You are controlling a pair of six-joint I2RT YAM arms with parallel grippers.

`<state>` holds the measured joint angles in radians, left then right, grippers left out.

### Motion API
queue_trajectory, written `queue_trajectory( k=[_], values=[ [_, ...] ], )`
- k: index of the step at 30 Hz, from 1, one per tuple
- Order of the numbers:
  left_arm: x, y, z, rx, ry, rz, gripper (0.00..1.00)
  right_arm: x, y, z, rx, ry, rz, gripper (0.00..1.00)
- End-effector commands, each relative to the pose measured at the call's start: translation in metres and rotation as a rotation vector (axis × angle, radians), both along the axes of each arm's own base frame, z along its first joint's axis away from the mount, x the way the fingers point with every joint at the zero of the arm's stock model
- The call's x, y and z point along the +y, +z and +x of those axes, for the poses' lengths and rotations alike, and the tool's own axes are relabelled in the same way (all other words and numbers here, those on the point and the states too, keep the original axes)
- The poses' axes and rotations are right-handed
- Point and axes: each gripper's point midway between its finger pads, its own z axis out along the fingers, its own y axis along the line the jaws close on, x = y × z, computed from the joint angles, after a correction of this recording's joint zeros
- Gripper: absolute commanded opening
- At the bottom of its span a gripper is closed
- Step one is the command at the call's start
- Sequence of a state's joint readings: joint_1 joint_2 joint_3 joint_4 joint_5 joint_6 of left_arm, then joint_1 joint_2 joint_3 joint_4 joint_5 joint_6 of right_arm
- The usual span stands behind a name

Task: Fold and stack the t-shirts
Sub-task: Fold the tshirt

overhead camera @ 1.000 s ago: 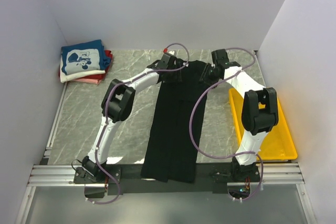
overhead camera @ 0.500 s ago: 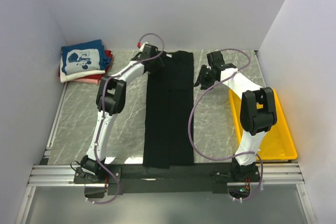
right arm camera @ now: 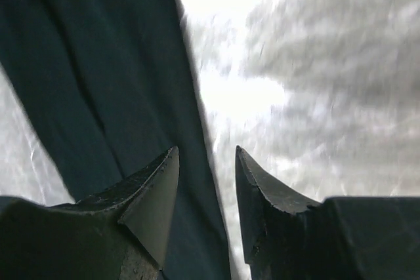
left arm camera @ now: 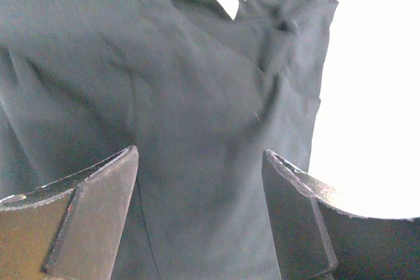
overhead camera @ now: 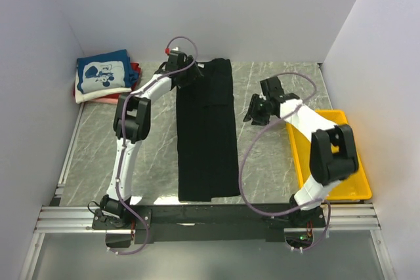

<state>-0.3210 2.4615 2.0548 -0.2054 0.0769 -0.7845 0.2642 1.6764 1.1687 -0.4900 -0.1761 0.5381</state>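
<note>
We're mid-fold: the black t-shirt lies in a long strip. Left gripper at its far end, right gripper beside it, both jaws open and empty. Next, we'd regrip that end.

Bare table btw. the left arm and the long black shirt: room to pass. Another bare strip on the shirt's right, w/ the right gripper over it, fingers a bit apart. Stack of folded shirts blocks the far left corner. Yellow tray fills the right edge, partly under the right arm. Walls shut 3 sides.
</note>
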Motion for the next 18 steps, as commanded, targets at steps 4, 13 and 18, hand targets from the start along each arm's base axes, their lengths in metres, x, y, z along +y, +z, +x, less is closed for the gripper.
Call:
queue_trajectory(
  k=[4, 13, 18],
  values=[
    [-0.011, 0.137, -0.036, -0.213, -0.119, -0.071, 0.76, 0.025, 0.041, -0.047, -0.123, 0.094, 0.106, 0.47],
    [0.021, 0.134, -0.166, -0.095, -0.036, -0.025, 0.59, 0.041, 0.006, -0.153, -0.028, 0.173, 0.186, 0.47],
    [0.04, 0.095, -0.254, 0.011, -0.025, 0.049, 0.55, 0.045, -0.005, -0.19, 0.023, 0.229, 0.212, 0.46]
  ],
)
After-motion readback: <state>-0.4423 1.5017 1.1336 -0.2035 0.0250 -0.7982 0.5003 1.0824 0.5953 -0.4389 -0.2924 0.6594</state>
